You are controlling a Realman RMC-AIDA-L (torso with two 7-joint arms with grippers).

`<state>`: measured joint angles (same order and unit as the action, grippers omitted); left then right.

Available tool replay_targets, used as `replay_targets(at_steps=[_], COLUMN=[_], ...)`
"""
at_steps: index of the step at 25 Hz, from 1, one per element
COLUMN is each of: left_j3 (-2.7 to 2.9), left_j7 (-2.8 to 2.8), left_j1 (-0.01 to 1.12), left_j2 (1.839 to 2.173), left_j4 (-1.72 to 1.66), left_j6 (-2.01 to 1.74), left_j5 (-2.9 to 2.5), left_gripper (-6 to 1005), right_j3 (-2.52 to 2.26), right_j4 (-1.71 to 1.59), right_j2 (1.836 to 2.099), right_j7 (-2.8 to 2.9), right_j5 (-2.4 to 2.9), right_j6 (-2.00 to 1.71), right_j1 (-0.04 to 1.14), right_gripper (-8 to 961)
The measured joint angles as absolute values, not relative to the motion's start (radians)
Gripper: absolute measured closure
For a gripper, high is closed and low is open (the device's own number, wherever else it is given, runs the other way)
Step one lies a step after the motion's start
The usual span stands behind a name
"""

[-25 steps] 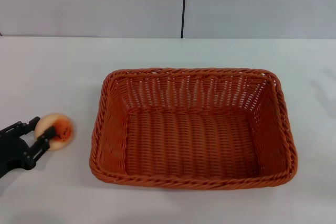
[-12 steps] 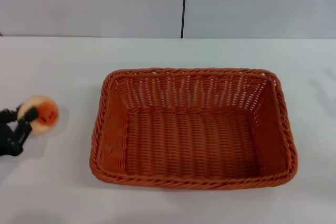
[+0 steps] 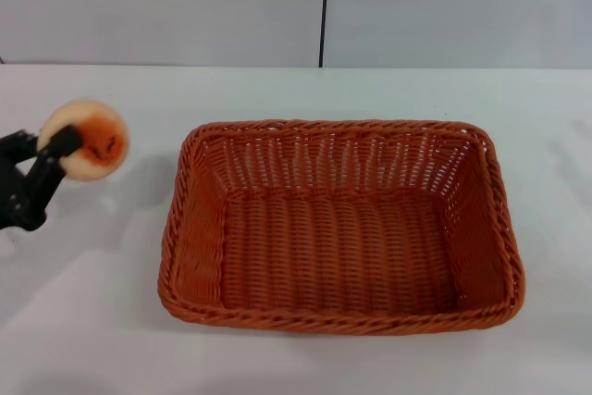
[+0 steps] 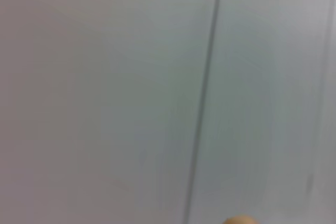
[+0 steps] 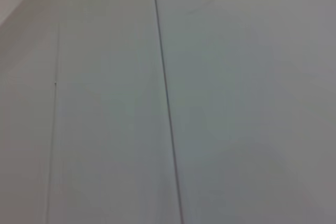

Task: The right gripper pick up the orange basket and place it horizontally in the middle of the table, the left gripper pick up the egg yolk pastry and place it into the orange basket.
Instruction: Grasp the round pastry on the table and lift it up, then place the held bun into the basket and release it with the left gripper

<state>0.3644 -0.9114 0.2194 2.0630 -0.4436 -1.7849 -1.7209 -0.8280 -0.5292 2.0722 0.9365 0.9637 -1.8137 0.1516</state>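
Orange basket [image 3: 340,225]: woven wicker, rectangular, long side running across the white worktop [image 3: 305,90] near its middle, open side up, nothing inside. Judged already set in its target pose, so the receiving cavity faces the incoming item.

Egg yolk pastry [image 3: 85,140]: round, pale cream with an orange-red speckled patch. Raised clear of the worktop, a shadow beneath it, left of the basket and apart from its rim. Judged lifted high enough to clear the braided rim on the way in; not yet over the basket.

Left end effector [image 3: 61,145]: black, slim fingers closed narrowly onto the pastry's edge, gripping it from the left.

Right end effector: not visible in any view; partly open and still.
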Motion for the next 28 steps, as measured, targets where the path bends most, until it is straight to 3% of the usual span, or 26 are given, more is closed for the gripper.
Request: replay_targets(at_steps=[14,21,28], left_j3=[0.548,0.584,0.585], left_j7=[-0.875,-0.829,-0.827], left_j1=[0.397,0.439,0.393], left_j2=[2.077,2.077,2.067], left_j4=[-0.283,-0.195,-0.205], left_j6=[-1.746,-1.668,-1.673], left_j5=[-1.727,-1.727,-1.721], left_gripper=[934,880,747], right_j3=[-0.714,-0.712,-0.705], right_j4=[-0.421,-0.415,-0.413], right_j2=[2.074,2.074,2.074], right_j7=[0.935,0.935,0.936], right_j5=[0.939,0.939,0.939], right_j6=[-1.857,-1.868,-1.869], right_j1=[0.151,0.149,0.147], right_gripper=[451,451,451])
